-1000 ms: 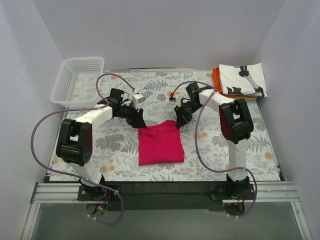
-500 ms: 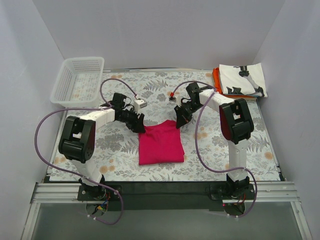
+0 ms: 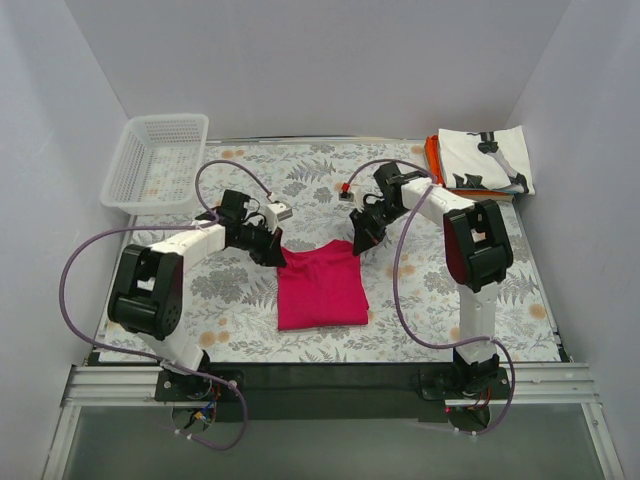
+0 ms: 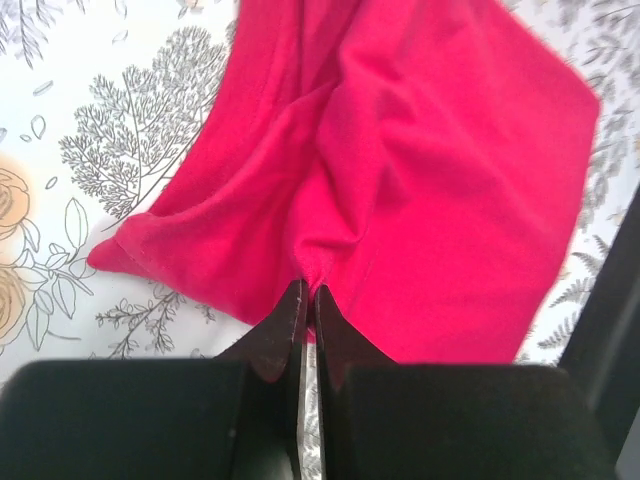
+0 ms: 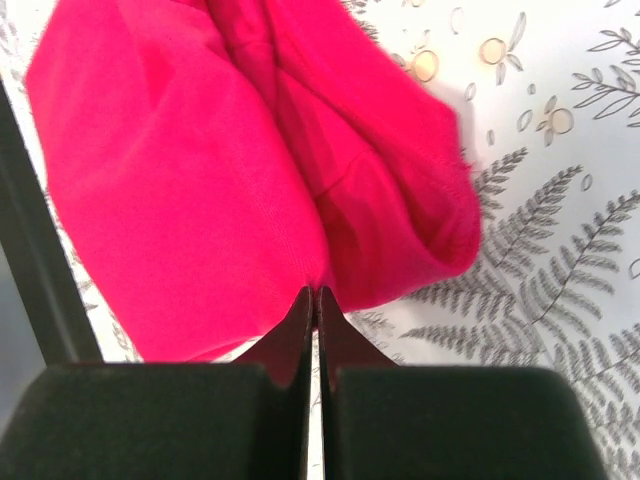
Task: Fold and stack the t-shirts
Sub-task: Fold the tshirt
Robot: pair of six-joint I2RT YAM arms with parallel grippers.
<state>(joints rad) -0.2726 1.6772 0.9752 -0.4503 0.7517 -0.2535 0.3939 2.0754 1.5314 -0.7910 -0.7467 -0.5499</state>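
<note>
You have the left gripper [image 3: 272, 250] and right gripper [image 3: 362, 241] each clamped on a far corner of the crimson-pink t-shirt [image 3: 320, 290], its body lying nearward.

Bright, even, diffuse light; faint shadows.

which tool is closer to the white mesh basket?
Left. Left tool grips the crimson t-shirt at its far-left corner, right of the white mesh basket; the right tool grips the far-right corner, farther off.
</note>
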